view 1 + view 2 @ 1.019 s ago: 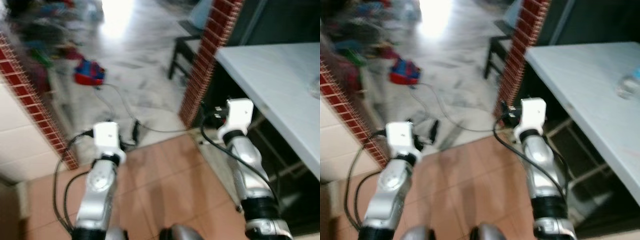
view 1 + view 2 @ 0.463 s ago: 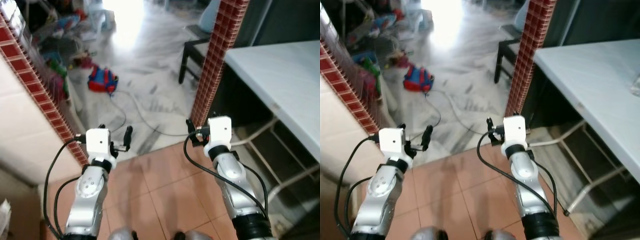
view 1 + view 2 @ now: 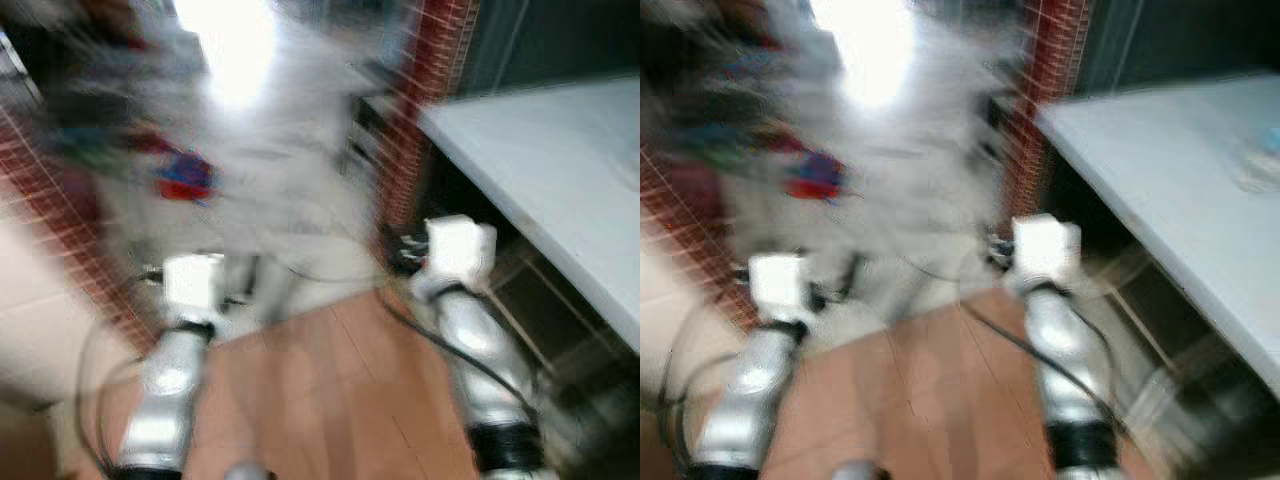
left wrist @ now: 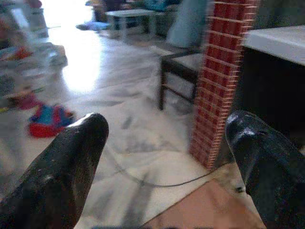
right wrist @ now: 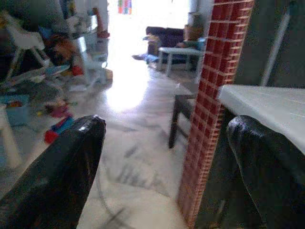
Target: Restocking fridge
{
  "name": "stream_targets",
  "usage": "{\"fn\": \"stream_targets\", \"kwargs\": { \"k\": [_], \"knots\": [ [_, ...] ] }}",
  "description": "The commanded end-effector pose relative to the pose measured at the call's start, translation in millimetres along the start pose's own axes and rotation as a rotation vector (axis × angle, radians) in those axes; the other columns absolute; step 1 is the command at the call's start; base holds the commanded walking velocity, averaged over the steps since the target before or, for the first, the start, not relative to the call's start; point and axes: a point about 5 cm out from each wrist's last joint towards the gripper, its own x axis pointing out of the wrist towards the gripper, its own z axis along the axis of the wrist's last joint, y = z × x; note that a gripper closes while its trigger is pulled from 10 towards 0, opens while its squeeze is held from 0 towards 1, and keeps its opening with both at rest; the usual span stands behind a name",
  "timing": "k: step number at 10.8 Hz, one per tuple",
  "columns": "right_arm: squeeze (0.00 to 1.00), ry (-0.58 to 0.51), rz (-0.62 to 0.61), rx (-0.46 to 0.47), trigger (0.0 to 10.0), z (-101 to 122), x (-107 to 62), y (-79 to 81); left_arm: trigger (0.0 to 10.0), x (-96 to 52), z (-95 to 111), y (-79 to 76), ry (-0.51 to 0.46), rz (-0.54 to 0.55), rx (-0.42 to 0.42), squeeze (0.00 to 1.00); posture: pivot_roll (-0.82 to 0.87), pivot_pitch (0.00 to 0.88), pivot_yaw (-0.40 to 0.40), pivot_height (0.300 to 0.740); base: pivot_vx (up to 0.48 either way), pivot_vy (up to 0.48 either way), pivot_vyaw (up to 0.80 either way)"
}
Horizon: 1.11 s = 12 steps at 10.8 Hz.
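Note:
Both head views are heavily blurred. My left arm (image 3: 185,300) and right arm (image 3: 455,260) are held forward, a little above table height over the terracotta tile floor (image 3: 320,390). In the left wrist view my left gripper (image 4: 167,126) is open, with nothing between its black fingers (image 4: 71,162). In the right wrist view my right gripper (image 5: 164,126) is open too, and holds nothing. A white table (image 3: 1160,150) stands at the right, with a blurred clear item (image 3: 1260,165) near its far right edge.
A red brick pillar (image 3: 425,100) rises beside the table, with a dark stool (image 4: 181,71) behind it. A brick-edged wall (image 3: 60,230) closes the left side. On the marble floor beyond lie a red and blue toy (image 3: 185,178), other toys and a cable (image 4: 162,181).
The whole picture has swung and blurred, so the camera is moving. Both arms keep the same forward pose with their grippers open.

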Motion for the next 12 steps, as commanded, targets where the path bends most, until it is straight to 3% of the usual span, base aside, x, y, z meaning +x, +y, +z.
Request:
{"fn": "stream_targets", "kwargs": {
  "k": [1, 5, 8, 12],
  "knots": [
    [0.00, -0.008, -0.032, -0.025, 10.0, 2, -2.3, -12.1, 10.0, 4.7, 4, -10.6, -0.017, -0.030, -0.011, 0.00, -0.01, 0.000, 0.031, 0.740, 0.465, 0.000, -0.80],
    [0.00, -0.064, -0.059, -0.076, 10.0, 13, 1.7, -15.5, 10.0, 7.3, 5, -12.3, -0.022, -0.048, -0.021, 0.00, -0.01, 0.000, 0.031, 0.740, 0.454, 0.000, -0.74],
    [0.00, -0.084, -0.096, -0.104, 10.0, 19, 5.9, -24.8, 10.0, 14.2, 7, -15.8, -0.026, -0.058, -0.026, 0.00, -0.03, 0.000, 0.033, 0.740, 0.440, 0.000, 0.00],
    [0.00, -0.112, -0.105, -0.128, 10.0, 27, 23.1, -19.8, 10.0, 25.2, 14, -23.2, -0.040, -0.055, -0.036, 0.00, -0.04, 0.032, 0.033, 0.740, 0.231, 0.376, -0.44]
  ]
}}
